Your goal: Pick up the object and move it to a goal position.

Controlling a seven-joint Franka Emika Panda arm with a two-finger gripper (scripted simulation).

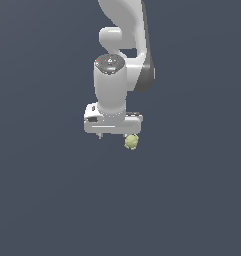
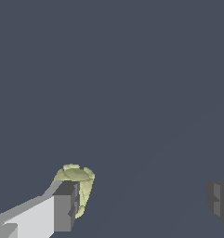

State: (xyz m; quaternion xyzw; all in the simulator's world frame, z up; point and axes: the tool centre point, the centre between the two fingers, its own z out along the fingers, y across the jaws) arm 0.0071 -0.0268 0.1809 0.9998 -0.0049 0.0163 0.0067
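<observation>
Now | object (image 2: 77, 186) touching one finger's pad | fingers (image 2: 67, 207) wide apart

No legible text, label, brand, number or sign appears in either view; small light marks on the arm's dark joint cap (image 1: 110, 63) are too blurred to read.

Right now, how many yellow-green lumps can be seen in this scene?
1. The yellow-green lump sits just under the gripper, toward the exterior view's right end; in the wrist view it lies against one finger, jaws wide apart. Nothing suggests another hidden.
</observation>
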